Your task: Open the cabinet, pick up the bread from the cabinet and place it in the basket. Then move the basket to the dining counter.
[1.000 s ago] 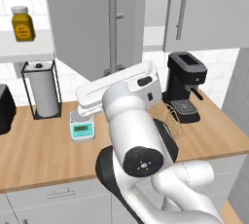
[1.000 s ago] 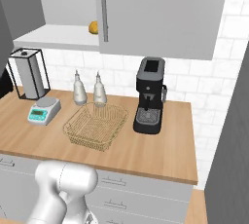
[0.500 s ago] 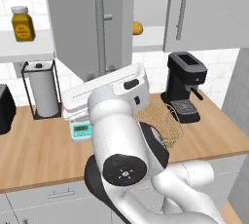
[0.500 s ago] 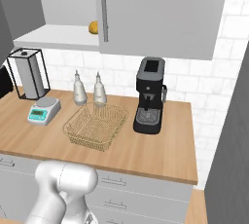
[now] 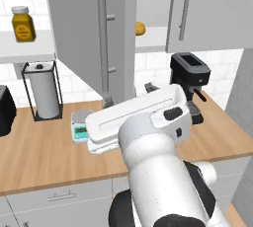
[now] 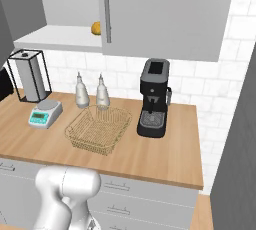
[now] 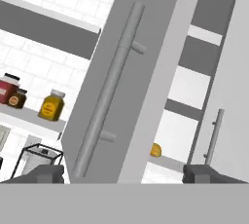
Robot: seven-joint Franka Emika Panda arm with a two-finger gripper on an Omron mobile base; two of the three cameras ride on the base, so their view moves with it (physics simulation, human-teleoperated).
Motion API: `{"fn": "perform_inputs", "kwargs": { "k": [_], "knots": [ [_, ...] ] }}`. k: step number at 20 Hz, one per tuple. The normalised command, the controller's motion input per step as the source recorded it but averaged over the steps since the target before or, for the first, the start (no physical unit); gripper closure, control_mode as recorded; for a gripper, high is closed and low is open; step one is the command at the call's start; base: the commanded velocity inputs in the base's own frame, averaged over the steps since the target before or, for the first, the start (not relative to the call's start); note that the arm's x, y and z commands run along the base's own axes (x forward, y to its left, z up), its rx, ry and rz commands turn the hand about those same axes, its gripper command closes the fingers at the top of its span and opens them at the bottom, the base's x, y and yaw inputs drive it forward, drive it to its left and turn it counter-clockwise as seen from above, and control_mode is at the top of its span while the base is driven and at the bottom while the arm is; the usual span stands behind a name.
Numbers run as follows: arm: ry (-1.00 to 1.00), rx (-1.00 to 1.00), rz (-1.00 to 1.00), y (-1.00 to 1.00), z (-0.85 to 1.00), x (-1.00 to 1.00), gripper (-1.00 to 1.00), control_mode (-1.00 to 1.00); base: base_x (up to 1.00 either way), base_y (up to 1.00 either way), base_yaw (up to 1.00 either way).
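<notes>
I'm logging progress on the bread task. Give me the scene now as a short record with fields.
cabinet door: left door swung open, right door closed
bread: on the cabinet shelf, untouched
basket: empty on the worktop, beside the coffee machine
gripper: open, facing the open door's handle, holding nothing

Arm (image 5: pixel 153 171): glossy white rounded shells, thick cylindrical links. Dark grey bands at joints, one dark oval inset on the upper link. Flat white slab-shaped segment with recessed outline. Claw (image 7: pixel 124 173): two small dark grey finger tips (image 7: pixel 44 173), blocky.
</notes>
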Motion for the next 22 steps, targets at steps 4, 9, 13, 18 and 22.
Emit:
{"fn": "perform_inputs", "kwargs": {
  "k": [4, 9, 13, 18, 22],
  "knots": [
    [0.15, 0.03, 0.0, -1.0, 0.05, -0.35, -1.0, -1.0, 0.0, 0.0, 0.0],
    [0.2, 0.05, 0.0, -1.0, 0.1, -0.11, -1.0, -1.0, 0.0, 0.0, 0.0],
    [0.17, 0.07, 0.0, -1.0, 0.08, 0.03, -1.0, -1.0, 0.0, 0.0, 0.0],
    [0.13, 0.11, 0.1, -0.88, 0.06, 0.44, -1.0, -1.0, 0.0, 0.0, 0.0],
    [0.12, 0.13, 0.25, -0.63, 0.0, 0.77, -1.0, -1.0, 0.0, 0.0, 0.0]
  ]
}}
